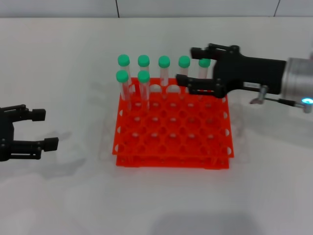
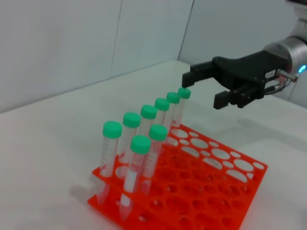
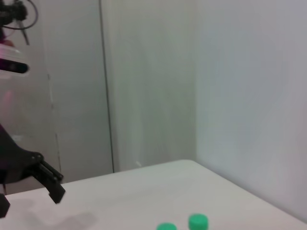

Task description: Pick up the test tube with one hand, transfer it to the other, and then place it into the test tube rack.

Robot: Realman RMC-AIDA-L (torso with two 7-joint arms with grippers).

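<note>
A white counter (image 1: 58,73) meets pale wall panels along the frame's top. The right tool (image 1: 191,64), fingers apart, is above the right end of the orange rack's (image 1: 172,155) back row. The left tool (image 1: 43,129) waits spread at left.

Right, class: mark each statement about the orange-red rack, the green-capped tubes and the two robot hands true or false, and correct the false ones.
1. Seven green-capped clear plastic tubes stand in the orange-red plastic rack. True.
2. The tubes fill the rack's near rows. False: they stand in the two far rows, five in the back one and two in the next.
3. The right black two-finger hand is open beside the rightmost back-row tube. True.
4. The left black hand grips a tube. False: it is open, holds nothing and sits left of the rack.
5. The rack lies tipped on its side. False: it stands flat on the white table.
</note>
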